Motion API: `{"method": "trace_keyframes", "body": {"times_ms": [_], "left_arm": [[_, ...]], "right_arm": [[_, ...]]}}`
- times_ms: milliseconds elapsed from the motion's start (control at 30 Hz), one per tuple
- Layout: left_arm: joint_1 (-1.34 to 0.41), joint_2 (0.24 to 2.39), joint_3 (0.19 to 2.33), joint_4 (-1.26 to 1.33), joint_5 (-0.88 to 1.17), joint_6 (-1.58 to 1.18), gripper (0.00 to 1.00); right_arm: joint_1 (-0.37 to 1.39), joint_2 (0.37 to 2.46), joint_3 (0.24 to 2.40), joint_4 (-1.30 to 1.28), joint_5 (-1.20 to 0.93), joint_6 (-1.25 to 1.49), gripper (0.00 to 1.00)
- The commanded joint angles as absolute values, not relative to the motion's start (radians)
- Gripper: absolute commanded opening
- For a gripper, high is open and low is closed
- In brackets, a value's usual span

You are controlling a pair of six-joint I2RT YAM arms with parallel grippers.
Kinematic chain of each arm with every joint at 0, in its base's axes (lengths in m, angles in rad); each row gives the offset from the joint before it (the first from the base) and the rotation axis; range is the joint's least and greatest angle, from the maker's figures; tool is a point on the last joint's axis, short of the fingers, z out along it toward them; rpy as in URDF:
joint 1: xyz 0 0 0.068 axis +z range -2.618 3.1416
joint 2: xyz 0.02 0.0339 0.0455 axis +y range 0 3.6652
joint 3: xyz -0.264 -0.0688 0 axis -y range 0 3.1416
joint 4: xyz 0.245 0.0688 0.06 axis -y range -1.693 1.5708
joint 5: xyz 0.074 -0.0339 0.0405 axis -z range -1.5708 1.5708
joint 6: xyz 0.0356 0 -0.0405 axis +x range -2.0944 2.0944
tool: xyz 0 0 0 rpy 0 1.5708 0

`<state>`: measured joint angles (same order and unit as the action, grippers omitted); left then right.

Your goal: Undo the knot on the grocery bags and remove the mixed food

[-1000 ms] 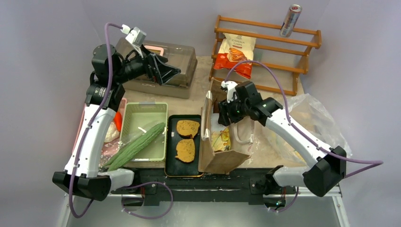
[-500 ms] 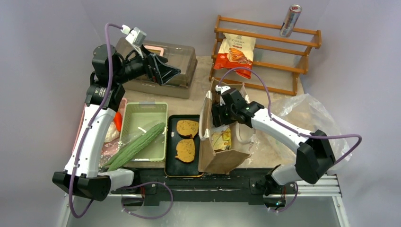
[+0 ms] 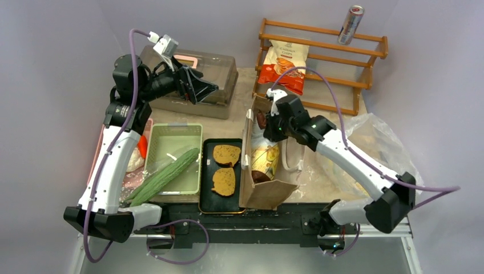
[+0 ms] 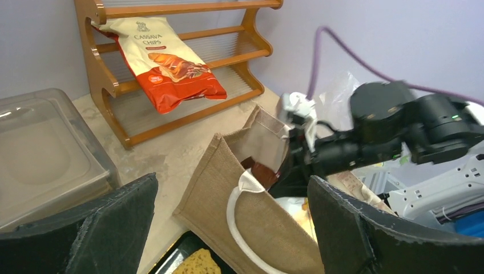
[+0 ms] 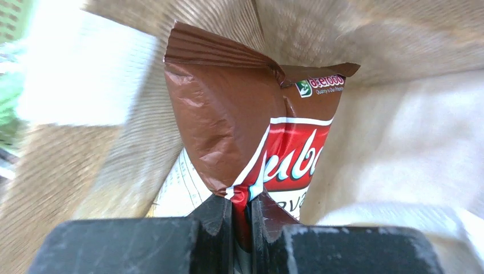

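Observation:
The brown paper bag (image 3: 268, 194) with white loop handles stands open at the table's front, also in the left wrist view (image 4: 268, 228). My right gripper (image 3: 264, 124) is at the bag's far mouth, shut (image 5: 241, 205) on the upper part of a brown-and-red snack packet (image 5: 240, 125), which shows just above the rim (image 3: 261, 119). The packet's yellow-white lower part lies deeper inside. The transparent plastic bag (image 3: 376, 142) lies crumpled at the right. My left gripper (image 3: 208, 87) hangs open above the lidded case, its fingers wide (image 4: 231, 182) with nothing between them.
Two toast slices (image 3: 226, 154) lie on a black tray (image 3: 206, 202). A cucumber (image 3: 165, 176) rests across the green basket (image 3: 171, 132). An orange-white chips packet (image 3: 283, 64) leans in the wooden rack (image 3: 342, 83), with a silver can (image 3: 350, 24) on top. Grey-brown lidded case (image 3: 220, 68) at the back left.
My right gripper went down into the paper bag, closed on the brown-and-red packet, and has drawn back up to the bag's far mouth. The left arm has not moved.

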<state>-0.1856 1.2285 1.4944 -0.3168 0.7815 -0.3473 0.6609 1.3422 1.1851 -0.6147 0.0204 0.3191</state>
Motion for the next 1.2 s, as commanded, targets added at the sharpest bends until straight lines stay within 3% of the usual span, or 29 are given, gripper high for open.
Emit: {"method": "trace_keyframes", "body": {"times_ms": [0,300,500,700,833,1000,1167], "left_arm": [[-0.183,1.227,1.503,-0.291,0.813,-0.33,1.0],[-0.189,1.247,1.506,-0.255,0.884,-0.316,1.0],[-0.219,1.275,1.539,-0.244,0.983,-0.276,1.0],[-0.303,1.287,1.631,-0.399,1.087,0.027,1.0],[-0.335,1.306,1.727,-0.523,1.198,0.296,0.97],[-0.409,1.418,1.974,-0.749,1.188,0.534,0.94],[-0.505,1.474,2.076,-0.762,1.118,0.574,0.92]], "right_arm": [[0.662,1.238,1.336,-0.655,0.021,0.35,0.0],[0.66,1.123,1.489,-0.786,0.062,0.296,0.0],[0.66,1.096,1.544,-0.713,0.074,0.202,0.0],[0.66,1.095,1.625,-0.684,0.014,0.096,0.0],[0.661,1.068,1.611,-0.658,-0.224,-0.107,0.0],[0.662,1.119,1.668,-0.674,-0.313,-0.224,0.0],[0.662,1.186,1.765,-0.702,-0.372,-0.336,0.0]]}}
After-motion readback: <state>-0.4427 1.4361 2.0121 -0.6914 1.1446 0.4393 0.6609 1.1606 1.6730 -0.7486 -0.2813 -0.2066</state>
